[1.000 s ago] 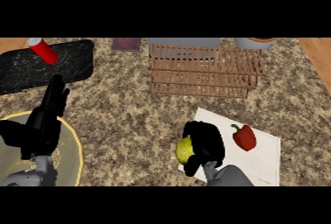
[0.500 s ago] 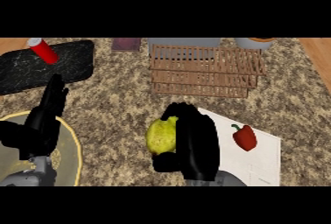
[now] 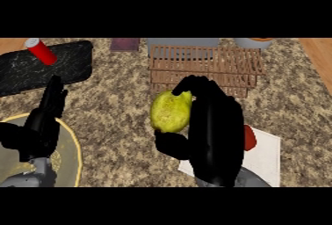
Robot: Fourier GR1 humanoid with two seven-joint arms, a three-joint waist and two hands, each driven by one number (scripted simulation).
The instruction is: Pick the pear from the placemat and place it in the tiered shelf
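One pear (image 3: 171,111) — in right hand (image 3: 214,132) — short of tiered shelf (image 3: 206,67).

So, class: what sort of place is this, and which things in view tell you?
Probably a kitchen counter: a speckled stone-like worktop, a wooden tiered shelf, and a white placemat by the right robot hand, which holds a pear.

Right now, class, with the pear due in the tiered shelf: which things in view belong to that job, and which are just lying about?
Belong to the job:
- pear, held in the right hand
- tiered shelf
- white placemat

Just lying about:
- red pepper on the placemat
- red cup on the black board
- yellow-rimmed plate
- left hand, resting open
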